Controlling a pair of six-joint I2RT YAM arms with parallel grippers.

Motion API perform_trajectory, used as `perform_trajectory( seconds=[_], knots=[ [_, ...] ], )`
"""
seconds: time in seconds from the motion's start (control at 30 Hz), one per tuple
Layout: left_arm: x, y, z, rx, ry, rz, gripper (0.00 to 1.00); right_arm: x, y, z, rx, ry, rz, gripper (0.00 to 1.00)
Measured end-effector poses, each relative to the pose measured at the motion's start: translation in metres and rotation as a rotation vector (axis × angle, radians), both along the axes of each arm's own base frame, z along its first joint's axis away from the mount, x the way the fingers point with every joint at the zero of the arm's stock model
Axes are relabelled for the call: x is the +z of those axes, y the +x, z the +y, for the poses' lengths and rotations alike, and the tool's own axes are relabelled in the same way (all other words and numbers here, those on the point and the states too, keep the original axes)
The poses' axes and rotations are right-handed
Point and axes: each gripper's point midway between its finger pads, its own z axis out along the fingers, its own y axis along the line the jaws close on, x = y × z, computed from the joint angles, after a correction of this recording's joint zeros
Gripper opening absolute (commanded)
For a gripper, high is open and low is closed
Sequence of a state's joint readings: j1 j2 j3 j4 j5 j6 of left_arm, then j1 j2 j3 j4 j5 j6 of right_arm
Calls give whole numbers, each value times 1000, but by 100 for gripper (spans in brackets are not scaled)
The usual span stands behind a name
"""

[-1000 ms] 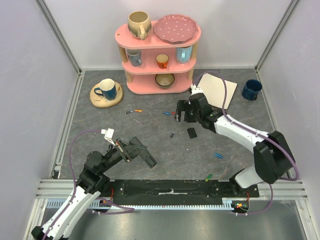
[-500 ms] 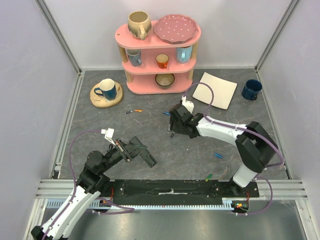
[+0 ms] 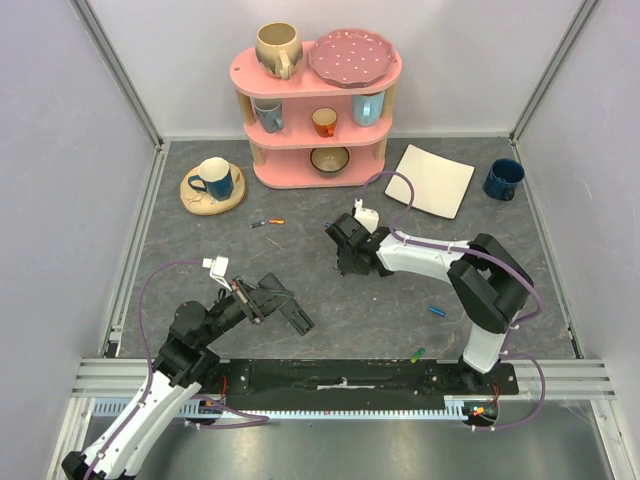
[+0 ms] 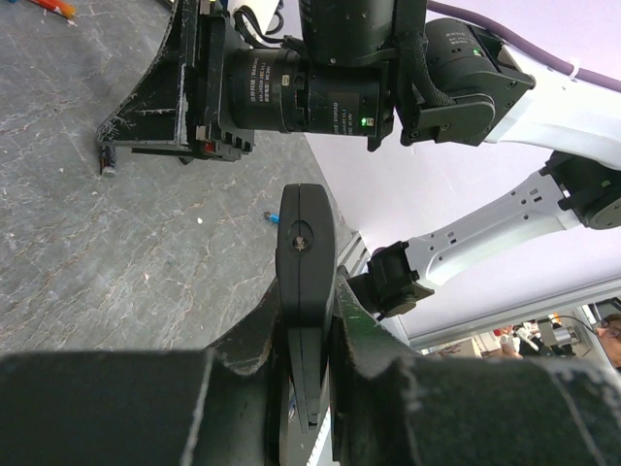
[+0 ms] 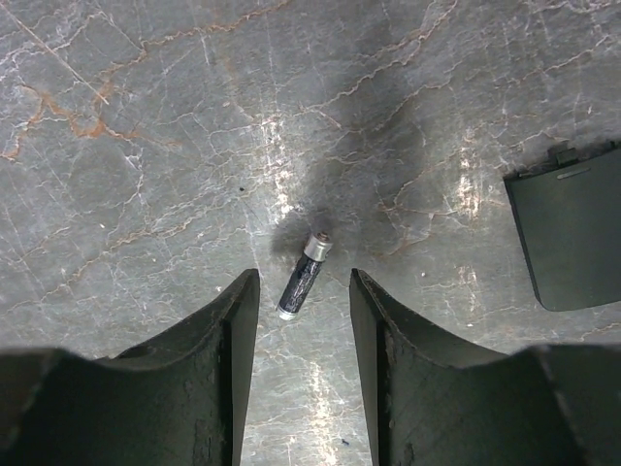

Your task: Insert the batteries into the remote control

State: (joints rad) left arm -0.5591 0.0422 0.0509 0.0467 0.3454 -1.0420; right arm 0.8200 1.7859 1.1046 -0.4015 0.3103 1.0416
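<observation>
Left: the remote control (image 4: 304, 243) pinched edge-on between the closed-in fingers of the left gripper (image 4: 310, 325), its lower end hidden in the clamp. Centre: right gripper (image 5: 302, 283) with fingers spread, a dark battery (image 5: 303, 272) loose on the table (image 5: 146, 116) between them, touching neither, hidden under the arm from above. Right: a black cover (image 5: 568, 233) cut off by the frame edge; from above, blue battery (image 3: 437, 310) and green battery (image 3: 418, 353) too small for detail.
</observation>
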Motion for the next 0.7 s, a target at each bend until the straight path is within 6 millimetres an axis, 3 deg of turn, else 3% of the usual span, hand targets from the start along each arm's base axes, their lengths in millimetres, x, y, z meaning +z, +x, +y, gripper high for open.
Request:
perform_trajectory(
  seconds=[0.3,0.7],
  knots=[
    [0,0,0,0,1,1,2,-11,1,-2,-7,-30,18,41],
    [2,-1,0,0,-5,-7,2,-11,4,-2,38,-67,5,39]
  ],
)
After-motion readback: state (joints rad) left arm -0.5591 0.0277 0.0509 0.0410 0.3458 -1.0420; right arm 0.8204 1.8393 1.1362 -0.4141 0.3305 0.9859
